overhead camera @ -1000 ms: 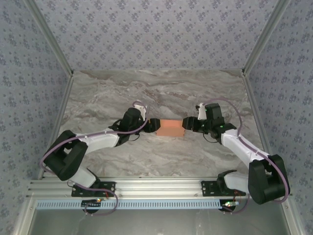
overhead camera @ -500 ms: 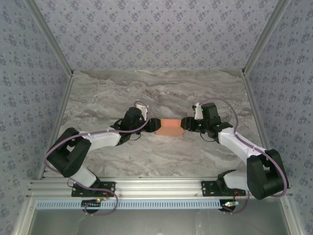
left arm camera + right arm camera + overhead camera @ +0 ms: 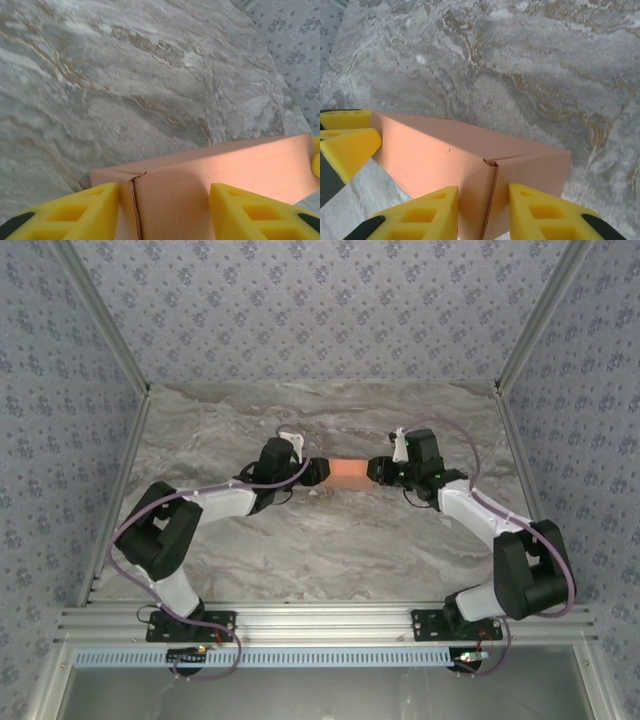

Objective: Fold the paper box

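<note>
Since a second ago both arms have reached farther from their bases and carried the paper box [image 3: 348,472] with them, away from the near edge and toward the middle of the tabletop [image 3: 330,560]. The two pincers have also drawn closer together, so the box shows shorter between them.

The left arm stretches in from the left with its forearm nearly level, and the left pincer [image 3: 322,473] meets the box's left end. The right arm mirrors it, and the right pincer [image 3: 373,471] is at the right end. In the left wrist view, the left pincer [image 3: 164,197] has its fingers [image 3: 95,210] set on either side of the box end, with card filling the space between them, so it is clamped on the box. In the right wrist view, the right pincer [image 3: 484,202] stands narrower, its fingers [image 3: 547,215] pressed to the card on both sides of a corner seam, likewise clamped on the box.

The box [image 3: 445,150] is thin, matte, salmon-orange card. It is a long rectangular block with crisp edges and a slightly gaping seam at each gripped corner. The faces that show are closed, so its inside is hidden. Whether it rests on the tabletop or hangs just above it, I cannot tell.

The fingers are yellow with hollow cells. The tabletop is grey marble-patterned with tan veins. Purple cables [image 3: 470,475] loop along both arms.
</note>
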You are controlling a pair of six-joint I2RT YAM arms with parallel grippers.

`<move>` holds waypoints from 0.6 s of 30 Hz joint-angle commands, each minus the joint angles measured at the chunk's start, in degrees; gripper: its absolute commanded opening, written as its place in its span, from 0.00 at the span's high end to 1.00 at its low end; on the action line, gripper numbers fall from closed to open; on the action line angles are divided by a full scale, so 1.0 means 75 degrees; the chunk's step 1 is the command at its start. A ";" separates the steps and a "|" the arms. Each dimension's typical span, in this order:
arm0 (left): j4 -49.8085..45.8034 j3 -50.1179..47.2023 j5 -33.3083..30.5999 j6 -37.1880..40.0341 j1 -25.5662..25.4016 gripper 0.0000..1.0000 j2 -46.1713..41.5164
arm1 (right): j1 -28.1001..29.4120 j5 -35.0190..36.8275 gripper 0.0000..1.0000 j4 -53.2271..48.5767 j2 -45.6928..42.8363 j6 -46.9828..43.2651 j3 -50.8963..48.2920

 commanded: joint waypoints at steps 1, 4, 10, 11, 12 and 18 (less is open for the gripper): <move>0.0079 0.0421 0.0158 0.0392 -0.0074 0.51 0.0238 | 0.0165 -0.0143 0.71 0.0516 0.0254 -0.0427 0.0305; 0.0288 0.0338 0.0285 0.0307 -0.0074 0.51 0.0351 | 0.0209 -0.0088 0.71 0.0610 0.0414 -0.0619 0.0277; 0.0655 -0.0131 0.0322 0.0134 -0.0160 0.50 0.0252 | 0.0371 0.0029 0.71 0.0745 0.0331 -0.0842 -0.0121; 0.0665 -0.0204 0.0297 0.0139 -0.0189 0.50 0.0216 | 0.0413 0.0075 0.71 0.0761 0.0292 -0.0883 -0.0205; 0.0676 -0.0284 0.0293 0.0122 -0.0214 0.49 0.0178 | 0.0455 0.0106 0.71 0.0782 0.0247 -0.0909 -0.0281; 0.0898 -0.0839 0.0211 0.0008 -0.0301 0.47 -0.0089 | 0.0715 0.0431 0.71 0.0910 -0.0117 -0.1073 -0.0806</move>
